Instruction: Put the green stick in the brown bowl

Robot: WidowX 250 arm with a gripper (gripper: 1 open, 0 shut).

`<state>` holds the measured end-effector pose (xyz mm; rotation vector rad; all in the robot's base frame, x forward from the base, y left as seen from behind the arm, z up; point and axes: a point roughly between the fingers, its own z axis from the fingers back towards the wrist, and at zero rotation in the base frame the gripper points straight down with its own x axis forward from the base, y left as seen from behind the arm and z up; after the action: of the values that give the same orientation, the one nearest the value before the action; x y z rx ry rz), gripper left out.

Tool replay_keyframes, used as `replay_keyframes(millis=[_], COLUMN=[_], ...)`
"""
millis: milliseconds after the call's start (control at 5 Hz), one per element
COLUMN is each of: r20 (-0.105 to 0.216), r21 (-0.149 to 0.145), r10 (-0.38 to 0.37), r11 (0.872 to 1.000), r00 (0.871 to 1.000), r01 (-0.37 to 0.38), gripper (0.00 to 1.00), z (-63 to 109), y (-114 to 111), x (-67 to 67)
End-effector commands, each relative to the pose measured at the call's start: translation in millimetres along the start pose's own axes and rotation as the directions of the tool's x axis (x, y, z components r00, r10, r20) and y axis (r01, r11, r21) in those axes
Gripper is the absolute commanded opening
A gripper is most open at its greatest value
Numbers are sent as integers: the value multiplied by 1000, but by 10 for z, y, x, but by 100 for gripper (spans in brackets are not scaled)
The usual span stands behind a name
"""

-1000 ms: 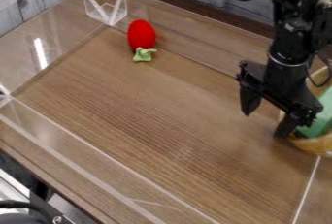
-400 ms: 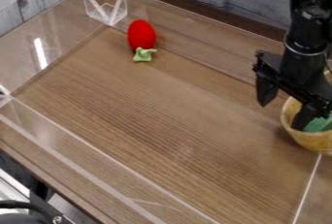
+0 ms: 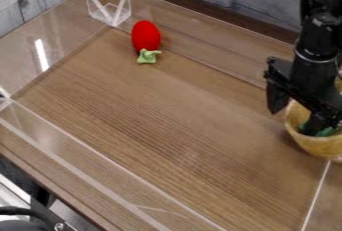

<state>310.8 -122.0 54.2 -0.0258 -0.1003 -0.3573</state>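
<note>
The pincer [image 3: 305, 112] is seen at the right of the view, black, blocky, hung from a black jointed arm [image 3: 319, 30]. Its two fingers are spread apart and point down; nothing is gripped between them. It is positioned at the left rim of the bowl [image 3: 318, 141], overlapping it in view.

The bowl is tan-brown, rounded, smooth, and is cut by the right frame edge. The stick [image 3: 325, 129] is seen inside the bowl as a small green patch, just beside the right finger; its full shape cannot be made out.

Well apart, at upper left, a red strawberry-shaped toy [image 3: 146, 37] with a matte surface is noted, a pale green leafy piece at its lower end, lying on the counter [image 3: 147, 110].

The counter is brown wood-grain laminate, with fine lengthwise grain. It is bounded by clear plastic walls [image 3: 54, 30], glossy, with white edge highlights; a folded clear corner piece stands at the far left corner.

Behind, grey weathered planks are seen at upper left. Dark cabling is seen at the bottom left corner.
</note>
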Motion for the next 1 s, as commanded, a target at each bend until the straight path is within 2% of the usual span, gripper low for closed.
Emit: replay_keyframes(millis=[0, 400, 800], r20=[72, 74, 80], r21=[3, 17, 12], r10=[-10, 106, 81], r11=[1000, 994, 997], r00=[997, 992, 993], r01=[10, -108, -82], gripper=[100, 100, 100], z=[299, 206, 198], y=[136, 135, -178], x=[24, -110, -5])
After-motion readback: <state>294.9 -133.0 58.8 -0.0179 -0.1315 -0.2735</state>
